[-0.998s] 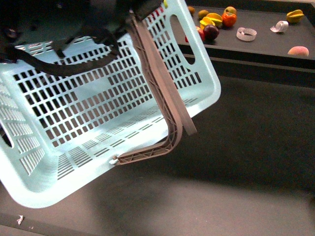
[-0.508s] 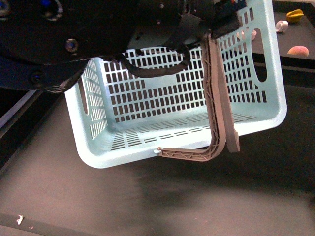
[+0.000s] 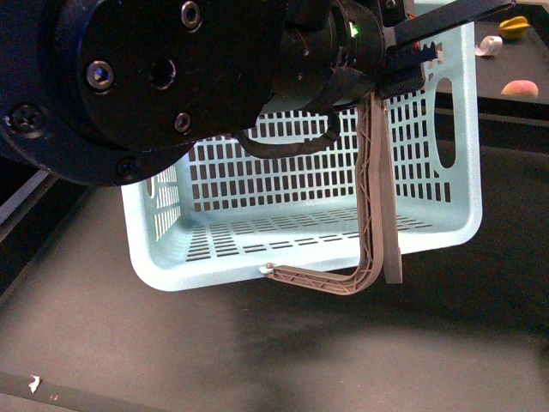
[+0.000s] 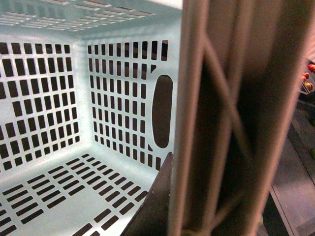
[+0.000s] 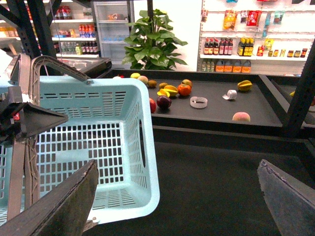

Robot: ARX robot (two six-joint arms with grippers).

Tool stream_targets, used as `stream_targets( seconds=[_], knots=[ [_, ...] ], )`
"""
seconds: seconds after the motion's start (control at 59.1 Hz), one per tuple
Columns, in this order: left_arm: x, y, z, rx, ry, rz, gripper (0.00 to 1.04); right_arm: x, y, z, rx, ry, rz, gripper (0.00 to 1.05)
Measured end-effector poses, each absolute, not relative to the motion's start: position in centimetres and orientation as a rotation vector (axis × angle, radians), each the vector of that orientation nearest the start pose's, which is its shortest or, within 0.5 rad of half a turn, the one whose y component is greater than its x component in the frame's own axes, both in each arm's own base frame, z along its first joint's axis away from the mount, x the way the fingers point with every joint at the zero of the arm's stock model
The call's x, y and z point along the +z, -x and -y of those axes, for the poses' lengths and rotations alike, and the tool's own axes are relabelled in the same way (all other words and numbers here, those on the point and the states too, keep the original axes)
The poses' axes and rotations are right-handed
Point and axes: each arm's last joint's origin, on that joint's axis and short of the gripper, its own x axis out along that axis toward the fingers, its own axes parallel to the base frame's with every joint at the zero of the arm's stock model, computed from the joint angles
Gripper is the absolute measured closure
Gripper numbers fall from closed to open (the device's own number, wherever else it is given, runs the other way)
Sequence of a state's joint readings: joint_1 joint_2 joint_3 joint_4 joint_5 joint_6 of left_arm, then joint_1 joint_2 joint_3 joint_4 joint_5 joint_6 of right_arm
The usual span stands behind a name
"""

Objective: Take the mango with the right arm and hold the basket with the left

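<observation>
The light blue slotted basket (image 3: 300,215) hangs tilted above the dark counter, carried by its grey-brown handle (image 3: 377,197). My left gripper (image 3: 410,53) is shut on that handle near the top. In the left wrist view the handle (image 4: 231,123) fills the frame beside one dark finger (image 4: 152,206). My right gripper (image 5: 177,206) is open with nothing between its fingers, beside the basket (image 5: 98,132) and over bare counter. The mango (image 5: 171,90) lies among fruit on the far shelf, well away from both grippers. The front view does not show it.
Near the mango are a round orange-red fruit (image 5: 184,90), a dark plum (image 5: 164,102), a white tape ring (image 5: 199,102), a peach (image 5: 240,117) and a yellow star fruit (image 5: 244,85). A black post (image 5: 300,93) stands at the right. The left arm's bulky housing (image 3: 154,77) blocks the front view's upper left.
The basket has swung right and come closer to level, still hanging by its handle. The left arm's housing now fills more of the front view, covering the fruit cluster.
</observation>
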State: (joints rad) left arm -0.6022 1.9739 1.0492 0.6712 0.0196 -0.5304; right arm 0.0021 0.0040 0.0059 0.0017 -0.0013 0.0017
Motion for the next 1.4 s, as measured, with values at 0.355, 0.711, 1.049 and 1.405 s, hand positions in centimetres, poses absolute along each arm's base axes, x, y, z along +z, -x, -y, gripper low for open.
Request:
stream_targets(
  seconds=[0.355, 0.711, 1.049, 1.405],
  knots=[
    [16.3, -34.0, 23.4, -0.538, 0.433, -0.403, 0.99, 16.5, -9.8, 0.0, 0.003, -0.002, 0.003, 0.08],
    [16.3, -34.0, 23.4, -0.538, 0.432, -0.402, 0.99, 16.5, -9.8, 0.0, 0.003, -0.002, 0.003, 0.08],
    [16.3, -34.0, 23.4, -0.538, 0.431, -0.402, 0.99, 16.6, -9.8, 0.0, -0.019, 0.008, 0.005, 0.08],
    [16.3, -34.0, 23.4, -0.539, 0.43, -0.402, 0.99, 16.1, -12.4, 2.6, -0.294, 0.069, -0.079, 0.08]
  ],
)
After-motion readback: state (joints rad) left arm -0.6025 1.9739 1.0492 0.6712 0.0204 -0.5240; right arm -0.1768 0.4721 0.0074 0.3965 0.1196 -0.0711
